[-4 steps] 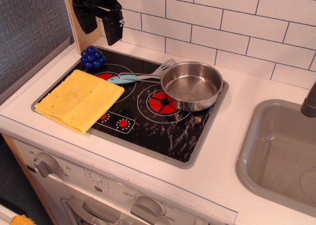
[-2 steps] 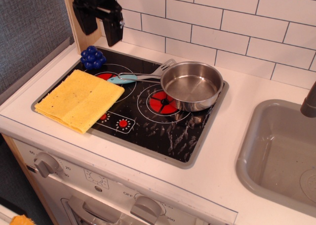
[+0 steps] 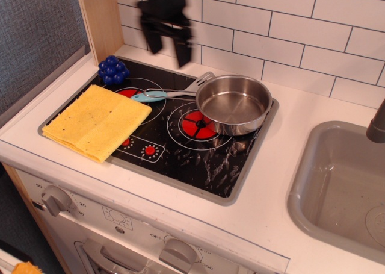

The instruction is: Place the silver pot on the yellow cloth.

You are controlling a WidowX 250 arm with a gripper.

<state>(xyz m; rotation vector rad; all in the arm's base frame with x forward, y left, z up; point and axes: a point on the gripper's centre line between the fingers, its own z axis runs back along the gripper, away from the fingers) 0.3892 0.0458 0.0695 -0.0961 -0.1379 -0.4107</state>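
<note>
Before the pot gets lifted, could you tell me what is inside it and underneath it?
The silver pot looks empty. It sits over a red burner, partly covered; the spatula head shows behind its rim.

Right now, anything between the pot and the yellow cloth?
Partly: the spatula lies beside the silver pot's handle toward the yellow cloth. The gripper hangs blurred above, nothing below it.
</note>
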